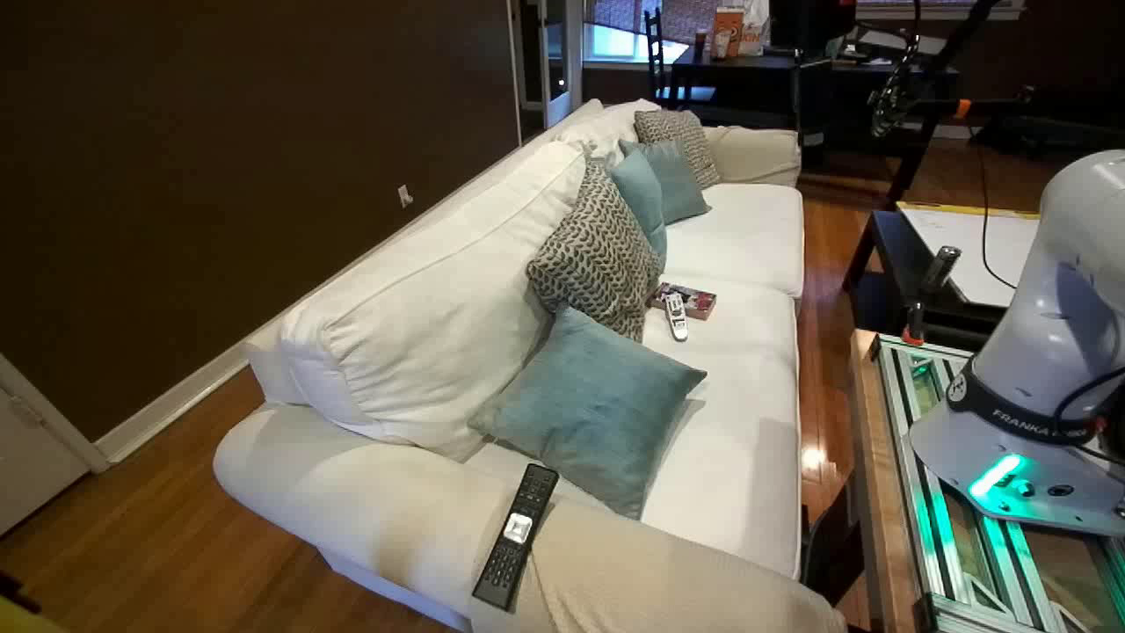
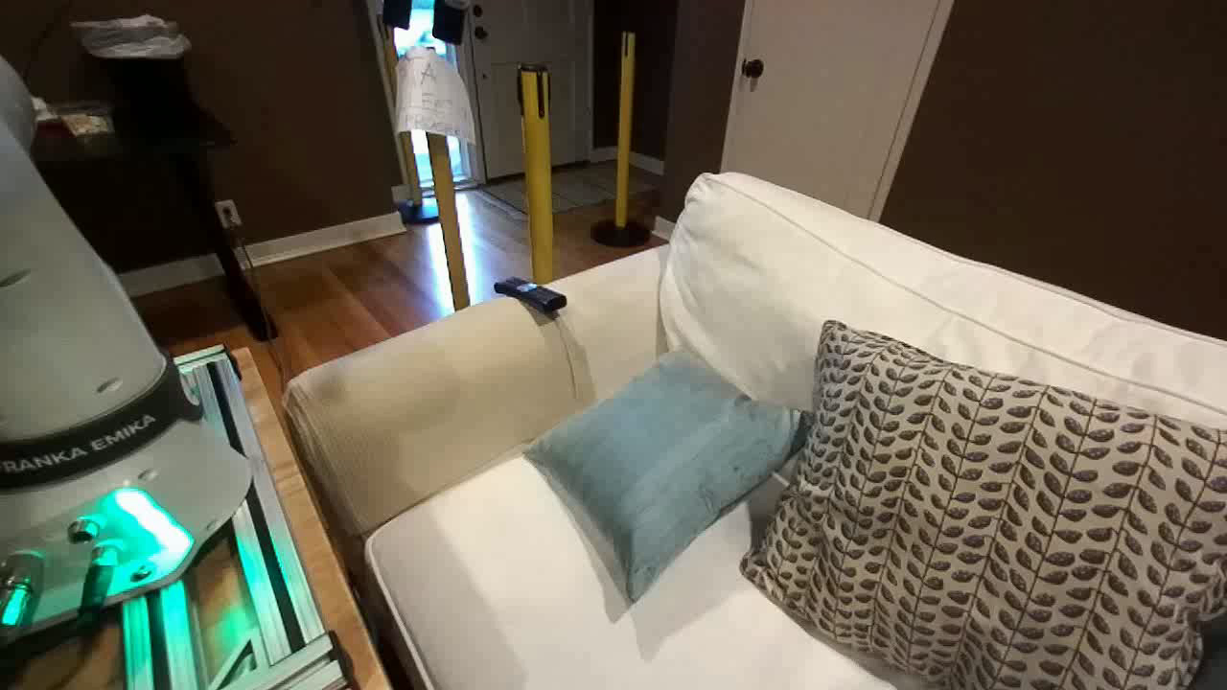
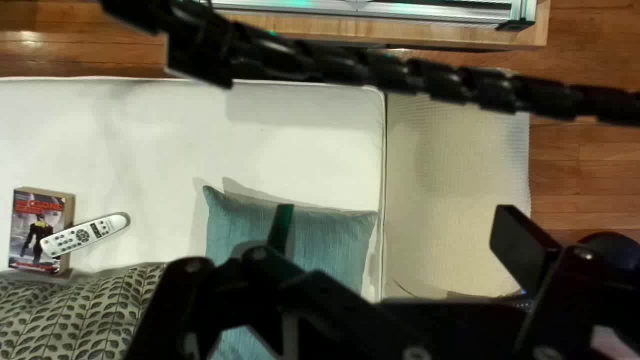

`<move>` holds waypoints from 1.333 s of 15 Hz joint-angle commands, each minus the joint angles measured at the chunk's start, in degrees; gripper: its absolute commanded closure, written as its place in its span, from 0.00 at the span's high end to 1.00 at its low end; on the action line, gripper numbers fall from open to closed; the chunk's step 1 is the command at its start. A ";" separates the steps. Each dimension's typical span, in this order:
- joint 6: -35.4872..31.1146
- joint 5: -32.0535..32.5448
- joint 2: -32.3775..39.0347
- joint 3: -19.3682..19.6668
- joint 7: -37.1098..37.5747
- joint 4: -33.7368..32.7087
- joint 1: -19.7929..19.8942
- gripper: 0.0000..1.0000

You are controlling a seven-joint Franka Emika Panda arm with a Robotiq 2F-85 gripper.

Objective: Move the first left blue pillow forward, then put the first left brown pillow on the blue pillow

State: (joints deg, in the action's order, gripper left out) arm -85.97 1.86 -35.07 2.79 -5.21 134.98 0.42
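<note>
Altogether, one sofa (image 1: pixel 738 440) bears three blue pillows (image 1: pixel 589 400) and two brown pillows (image 1: pixel 602 255); the gripper (image 3: pixel 397 235) gapes wide, empty.

Blue pillow (image 2: pixel 666 465) beside brown pillow (image 2: pixel 987 517)

The white arm (image 2: pixel 67 326) has a black band (image 2: pixel 96 437) (lettered FRANKA EMIKA), green-lit base (image 2: pixel 105 513), black gripper (image 3: pixel 401 235) and spiral-wrapped cable (image 3: pixel 395 74).

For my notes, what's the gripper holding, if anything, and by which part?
Nothing: the gripper is open, and the blue pillow rests on the sofa.
</note>
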 commanded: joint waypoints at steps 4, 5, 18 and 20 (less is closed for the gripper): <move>0.10 -0.03 0.04 -0.05 -0.01 -0.11 0.04 1.00; 0.10 -0.03 0.04 -0.04 -0.01 -0.11 0.04 1.00; -43.75 4.56 17.65 3.18 -6.88 3.59 1.55 1.00; -50.29 4.29 21.44 3.26 -6.43 4.76 1.66 1.00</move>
State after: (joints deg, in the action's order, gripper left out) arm -128.97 5.81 -18.39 6.11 -11.24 138.44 1.55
